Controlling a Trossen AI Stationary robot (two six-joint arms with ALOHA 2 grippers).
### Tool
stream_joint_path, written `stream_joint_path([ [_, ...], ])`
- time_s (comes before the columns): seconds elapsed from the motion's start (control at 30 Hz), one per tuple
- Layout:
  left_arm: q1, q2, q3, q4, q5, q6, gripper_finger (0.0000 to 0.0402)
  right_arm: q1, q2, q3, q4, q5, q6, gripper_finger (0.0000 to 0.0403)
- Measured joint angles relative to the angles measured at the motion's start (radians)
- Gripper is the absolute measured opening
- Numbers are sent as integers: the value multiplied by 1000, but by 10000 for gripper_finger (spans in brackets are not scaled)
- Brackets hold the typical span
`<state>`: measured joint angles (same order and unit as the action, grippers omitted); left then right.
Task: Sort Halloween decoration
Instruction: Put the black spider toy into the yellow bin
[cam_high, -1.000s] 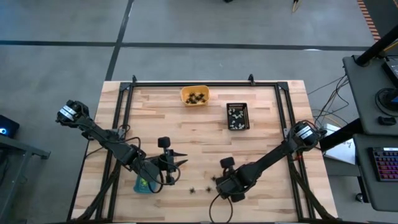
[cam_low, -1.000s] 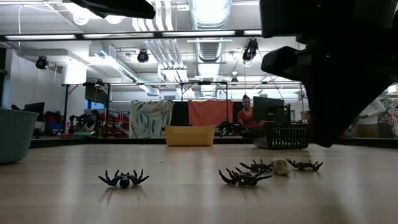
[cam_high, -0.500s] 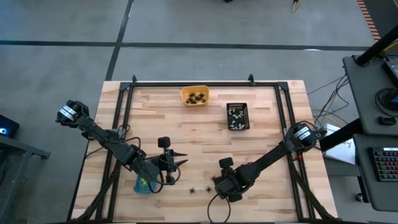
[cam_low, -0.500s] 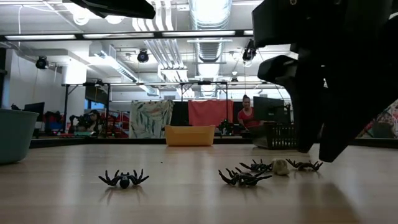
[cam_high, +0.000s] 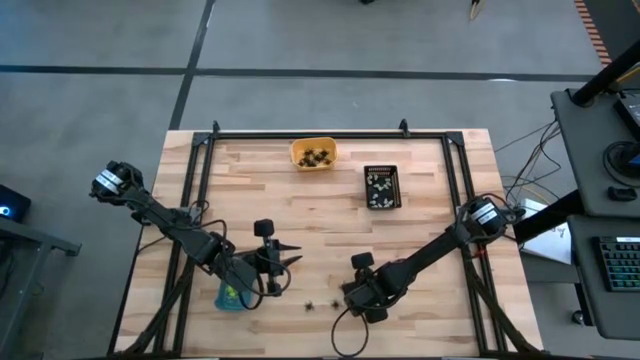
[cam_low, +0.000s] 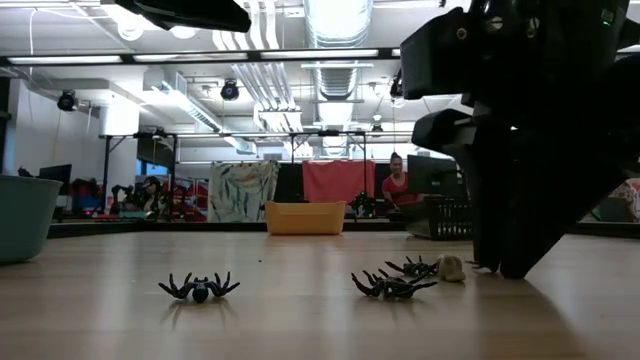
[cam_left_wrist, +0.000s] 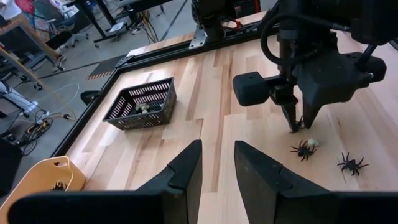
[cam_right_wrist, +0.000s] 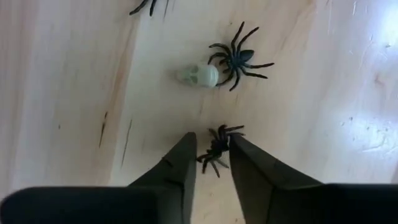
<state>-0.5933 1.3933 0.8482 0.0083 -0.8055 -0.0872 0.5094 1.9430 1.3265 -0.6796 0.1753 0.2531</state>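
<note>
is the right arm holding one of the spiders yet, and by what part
Not yet. The right gripper has its jaws either side of a black spider on the table, at its body, but a closed grip isn't visible.

A wooden table (cam_high: 300, 215) carries an orange tray (cam_high: 313, 154) and black tray (cam_high: 382, 187) toward the frame's top, a blue tray (cam_high: 229, 297) lower left, and spiders (cam_low: 200, 287) beside a skull (cam_right_wrist: 199, 76) near the bottom.

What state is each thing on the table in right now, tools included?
Right tool: down at the table, fingers astride a black spider, not clamped.
Left tool: open, empty, above the table.
Whitish skull: loose on the table, touching a second black spider.
Black basket: upright, holding whitish trinkets.
Orange tray: upright, holding dark trinkets.
</note>
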Motion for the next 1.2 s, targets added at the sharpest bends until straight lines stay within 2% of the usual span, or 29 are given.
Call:
stream_joint_path([
  [0.23, 2, 0, 0, 1, 0, 0, 76, -7, 2, -3, 0, 1, -9, 18],
  [0.47, 2, 0, 0, 6, 0, 0, 76, -18, -25, -8, -11, 9, -8, 10],
  [0.73, 2, 0, 1, 4, 0, 6, 76, -92, -157, -13, -25, 12, -49, 9],
  [0.93, 3, 0, 1, 3, 0, 36, 76, -239, -250, -16, 33, 16, -231, 9],
  [1.13, 3, -1, 2, -13, 0, 52, 76, -443, -292, -24, 192, 0, -484, 9],
  [1.2, 3, -1, 2, -18, 0, 51, 76, -522, -297, -24, 262, -38, -553, 9],
])
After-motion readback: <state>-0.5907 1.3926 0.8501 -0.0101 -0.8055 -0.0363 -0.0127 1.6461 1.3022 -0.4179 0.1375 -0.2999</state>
